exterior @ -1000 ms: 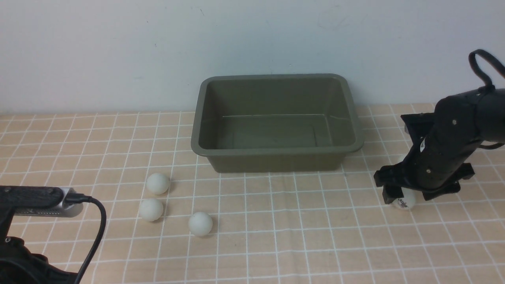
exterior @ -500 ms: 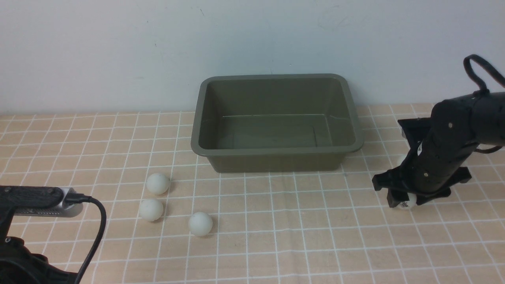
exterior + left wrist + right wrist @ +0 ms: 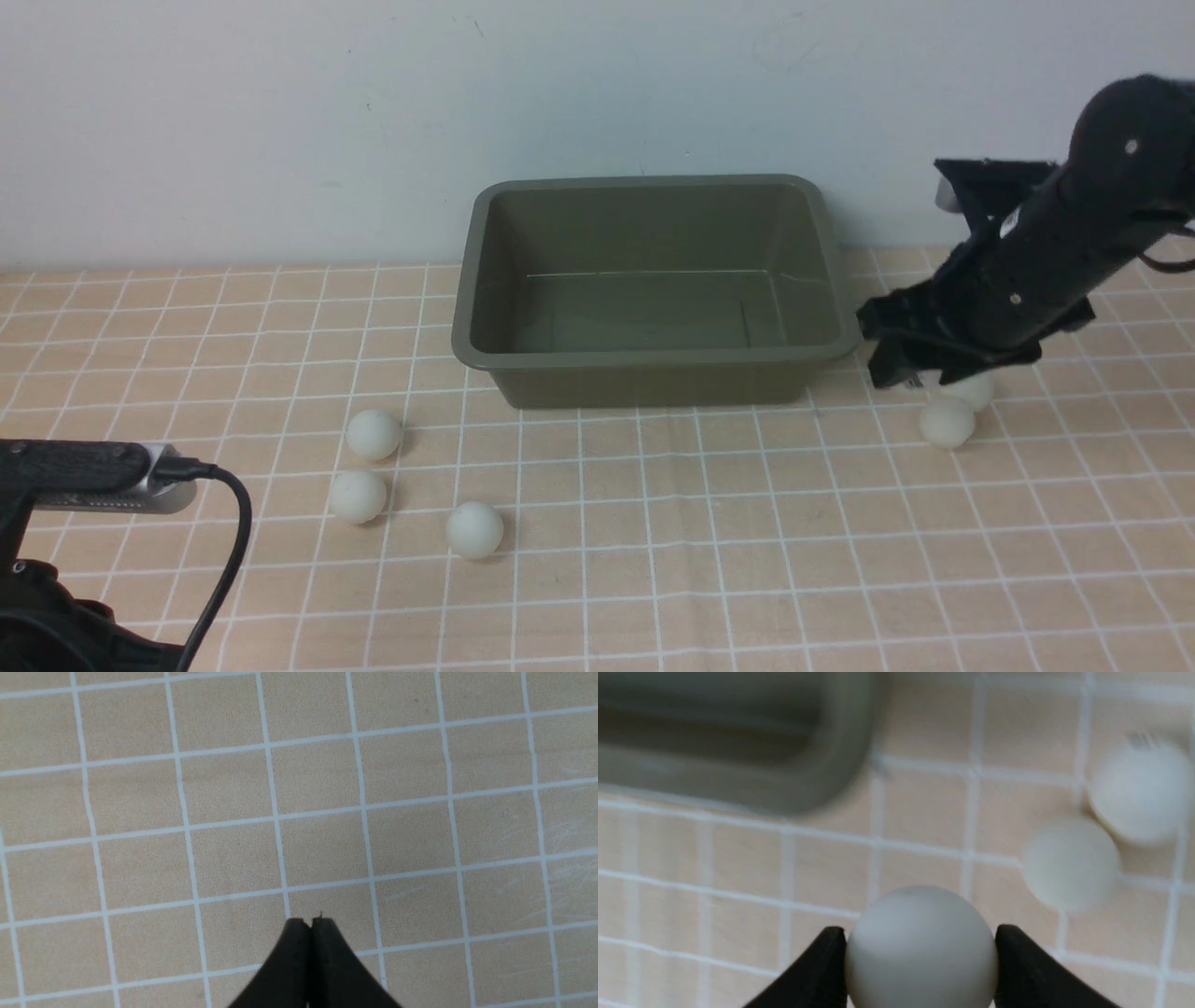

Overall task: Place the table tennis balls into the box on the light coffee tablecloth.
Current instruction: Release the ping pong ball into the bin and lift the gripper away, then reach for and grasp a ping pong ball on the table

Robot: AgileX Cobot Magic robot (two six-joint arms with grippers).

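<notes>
The olive-green box (image 3: 644,357) stands empty at the back middle of the light coffee tablecloth (image 3: 653,579). Three white table tennis balls (image 3: 373,434) (image 3: 358,496) (image 3: 474,529) lie in front of its left end. Two more balls (image 3: 947,422) (image 3: 971,390) lie to its right. My right gripper (image 3: 901,369) hangs above the cloth just beside the box's right end, shut on another ball (image 3: 920,947). In the right wrist view the box's corner (image 3: 822,788) and the two loose balls (image 3: 1070,863) (image 3: 1141,793) show beyond it. My left gripper (image 3: 311,921) is shut and empty over bare cloth.
A pale wall (image 3: 597,93) rises right behind the box. My left arm's wrist camera and its black cable (image 3: 224,523) fill the near left corner. The cloth runs on past the bottom of the front view.
My right gripper closed on the ball it stood over, then rose and moved left towards the box's right end. Two balls that the arm was covering now show. The left arm stayed still.
</notes>
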